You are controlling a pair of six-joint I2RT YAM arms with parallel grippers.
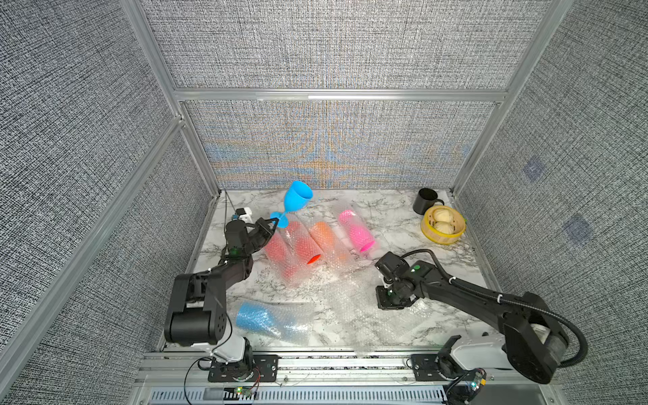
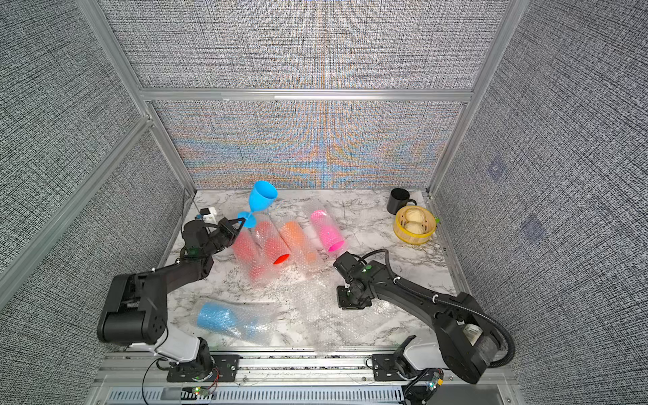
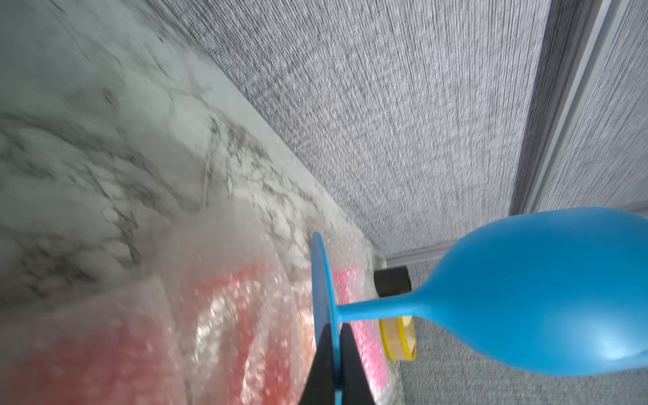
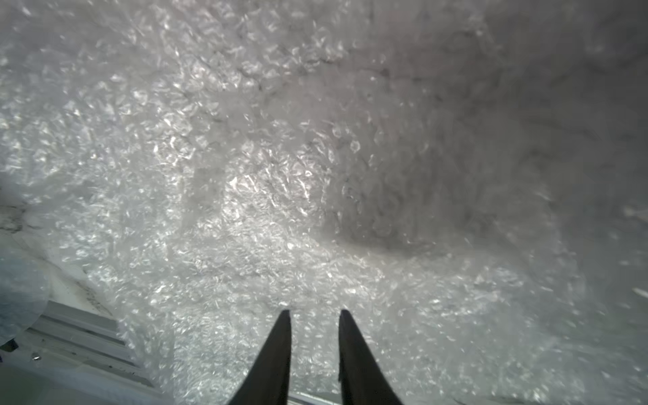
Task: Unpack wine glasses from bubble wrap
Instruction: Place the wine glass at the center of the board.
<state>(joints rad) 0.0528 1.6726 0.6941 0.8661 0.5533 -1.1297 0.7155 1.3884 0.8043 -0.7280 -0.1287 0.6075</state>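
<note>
Wine glass [image 1: 297, 197] near the back edge [image 1: 364, 191], foot pinched in left hand [image 1: 275, 222]; right hand [image 4: 314, 314] parted.

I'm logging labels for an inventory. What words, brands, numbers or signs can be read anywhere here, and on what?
None can be read.
The blue glass, black mug, yellow basket and bubble wrap show no print.

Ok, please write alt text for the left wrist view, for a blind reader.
The left gripper is shut on the round foot of an unwrapped blue wine glass. Beyond it, red glasses in bubble wrap lie on the marbled table.
</note>
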